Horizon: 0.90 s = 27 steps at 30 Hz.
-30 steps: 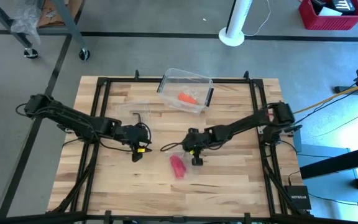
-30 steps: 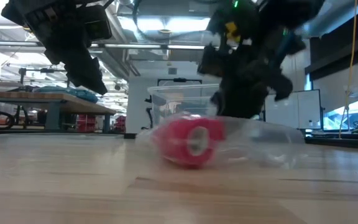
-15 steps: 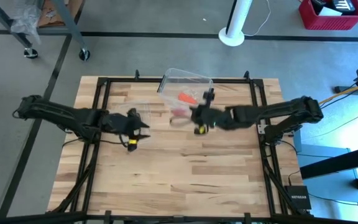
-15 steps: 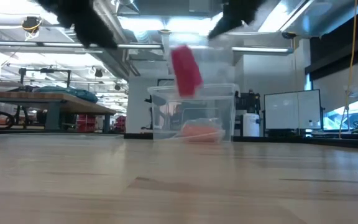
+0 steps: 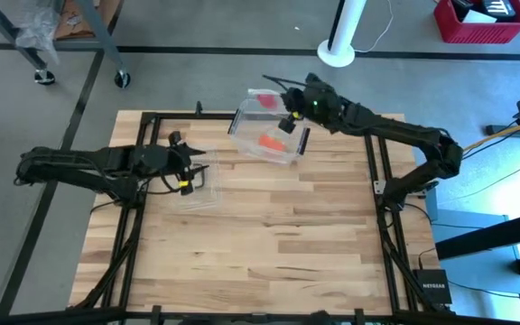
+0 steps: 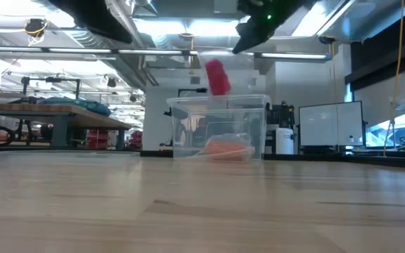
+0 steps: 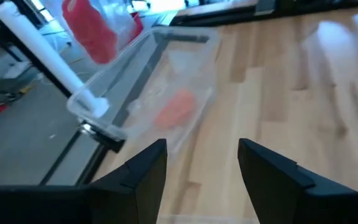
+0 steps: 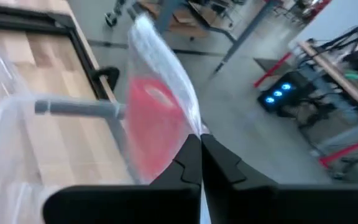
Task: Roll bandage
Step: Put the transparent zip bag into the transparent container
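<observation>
The bandage, a small red cloth roll (image 8: 154, 134), sits inside a crinkly clear plastic bag (image 8: 166, 68). My right gripper (image 8: 201, 146) is shut on the bag and holds it in the air over the far side of a clear bin (image 5: 269, 135). In the low view the roll (image 6: 217, 77) hangs tilted above the bin's rim (image 6: 216, 100). An orange-red lump (image 5: 272, 142) lies inside the bin. My left gripper (image 7: 197, 165) stands open and empty above the table's left half, pointing toward the bin. My right gripper pinches the bag's clear plastic (image 8: 188, 127) between its two shut fingers, beside the roll. The fingers come nearly level from the table's right. The bag and the roll inside it are lifted clear of the table and the bin, the roll tilted.
A flat piece of clear plastic (image 5: 197, 188) lies on the wood under my left gripper. Black frame rails (image 5: 152, 135) run along the table's edges. A white post on a round base (image 5: 337, 54) stands on the floor beyond the far edge.
My right gripper has risen from the table's middle and swung toward the far edge, tipping from pointing down to nearly level. It has lifted the bag with the red roll off the wood to above the bin. My left gripper, still open, has risen and drawn back.
</observation>
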{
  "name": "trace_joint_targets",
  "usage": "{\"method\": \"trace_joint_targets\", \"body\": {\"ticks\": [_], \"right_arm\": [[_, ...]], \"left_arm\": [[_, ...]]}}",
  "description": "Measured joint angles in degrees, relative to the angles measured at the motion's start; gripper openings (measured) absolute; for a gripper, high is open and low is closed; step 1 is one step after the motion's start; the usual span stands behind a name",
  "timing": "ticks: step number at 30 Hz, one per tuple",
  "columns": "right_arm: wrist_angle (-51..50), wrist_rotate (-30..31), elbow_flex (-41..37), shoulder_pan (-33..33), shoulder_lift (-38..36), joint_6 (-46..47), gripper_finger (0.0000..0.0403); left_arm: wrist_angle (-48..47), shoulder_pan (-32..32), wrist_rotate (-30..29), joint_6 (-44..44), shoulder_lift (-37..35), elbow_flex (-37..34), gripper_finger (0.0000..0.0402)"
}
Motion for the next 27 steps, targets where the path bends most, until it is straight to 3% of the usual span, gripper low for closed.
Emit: {"method": "trace_joint_targets", "body": {"ticks": [5,16,27], "right_arm": [[2.46,-6.03,0.03,-2.66,3.95,1.65,0.0005],[7.33,-6.31,0.01,-3.39,11.02,1.92,0.0007],[12.53,-5.33,-0.01,-4.08,16.89,8.01,0.0007]], "left_arm": [[-0.23,3.59,0.04,3.37,0.35,0.0,0.0188],[-0.45,7.91,0.1,7.24,0.5,-0.04,0.0188],[-0.22,8.6,0.34,7.63,0.52,-0.04,0.0188]]}}
